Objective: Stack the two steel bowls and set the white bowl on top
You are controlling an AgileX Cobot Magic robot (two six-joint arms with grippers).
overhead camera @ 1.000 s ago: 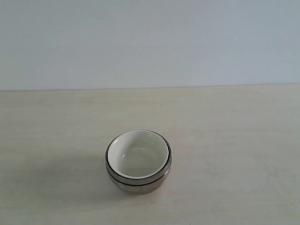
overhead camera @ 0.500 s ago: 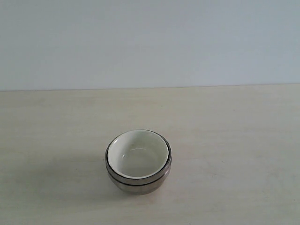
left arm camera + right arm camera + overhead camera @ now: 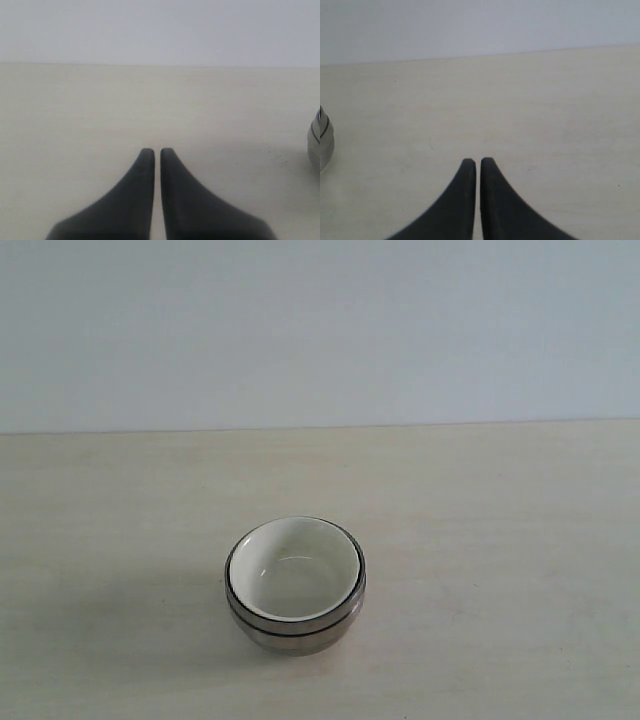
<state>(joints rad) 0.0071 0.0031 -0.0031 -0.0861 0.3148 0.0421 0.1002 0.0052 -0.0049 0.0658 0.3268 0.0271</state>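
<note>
White bowl (image 3: 294, 570) is sitting inside the steel bowls (image 3: 295, 625), which are nested one in the other, so only two metal rims and a dark line between them are showing around it. I judge that the stack is standing this way because the task asks for exactly this order, and it looks finished.

Going from left to right with the stack as landmark: the left gripper (image 3: 157, 151) is resting off to the left of the stack, its two dark fingers pressed together with only a thin slit between them and nothing between. The metal side of the stack is just appearing at the edge of its wrist view. The right gripper (image 3: 477, 161) is waiting to the right of the stack, also pressed together and pinching nothing. Both are probably parked clear because no more work is needed.

The table (image 3: 500, 540) under the stack is showing a pale, matte, wood-like surface. Behind the stack a plain light grey-blue wall (image 3: 320, 330) is rising.
</note>
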